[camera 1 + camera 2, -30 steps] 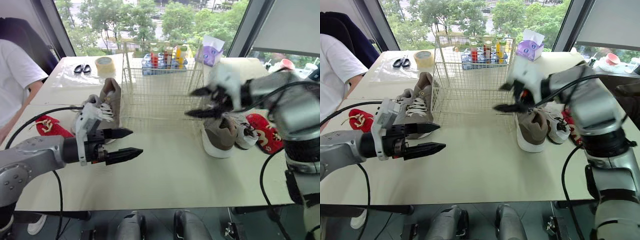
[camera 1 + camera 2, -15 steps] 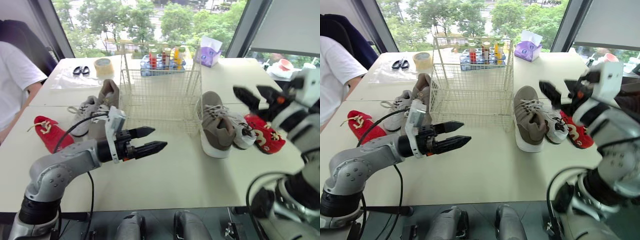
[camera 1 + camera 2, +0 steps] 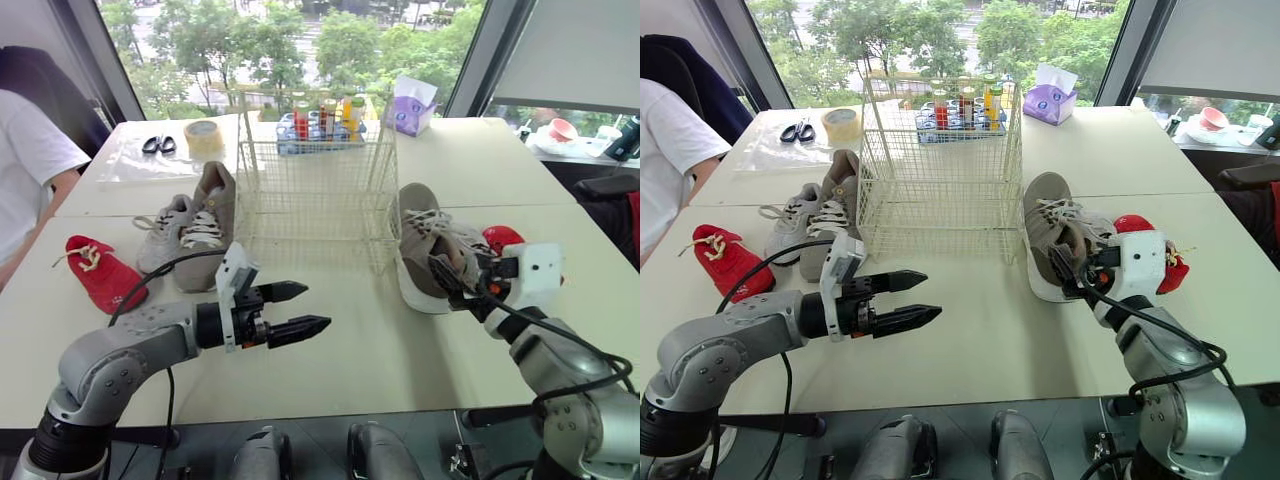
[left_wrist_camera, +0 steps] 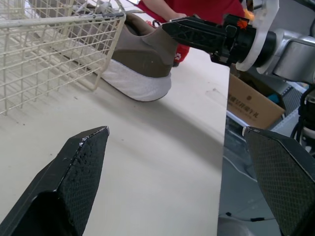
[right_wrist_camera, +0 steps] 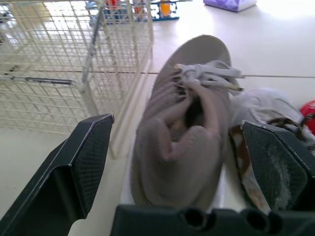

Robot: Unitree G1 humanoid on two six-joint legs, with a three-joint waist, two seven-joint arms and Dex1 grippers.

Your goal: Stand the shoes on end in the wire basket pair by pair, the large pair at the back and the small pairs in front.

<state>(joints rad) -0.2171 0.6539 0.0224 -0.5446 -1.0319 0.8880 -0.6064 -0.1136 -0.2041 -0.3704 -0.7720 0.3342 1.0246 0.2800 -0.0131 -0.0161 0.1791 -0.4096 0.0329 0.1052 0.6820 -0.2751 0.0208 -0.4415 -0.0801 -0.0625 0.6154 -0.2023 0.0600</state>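
The wire basket (image 3: 318,185) stands empty at mid-table. To its left lie a large brown shoe (image 3: 208,222), a small grey shoe (image 3: 163,228) and a small red shoe (image 3: 103,276). On the basket's right lie the other large brown shoe (image 3: 418,243), a grey shoe (image 3: 472,238) and a red shoe (image 3: 505,238). My left gripper (image 3: 305,308) hovers open over bare table in front of the basket, holding nothing. My right gripper (image 3: 1070,268) is open just behind the heel of the right brown shoe (image 5: 184,128), its fingers spread to either side without touching it.
Scissors (image 3: 160,143), a tape roll (image 3: 207,130), a tray of bottles (image 3: 320,112) and a tissue box (image 3: 412,98) sit behind the basket. A person in a white sleeve (image 3: 30,160) sits at the left edge. A cardboard box (image 4: 251,105) sits on the floor beyond the table.
My right arm has come down from high on the right to about shoe-top height behind the right brown shoe. The left gripper has stayed open in about the same place.
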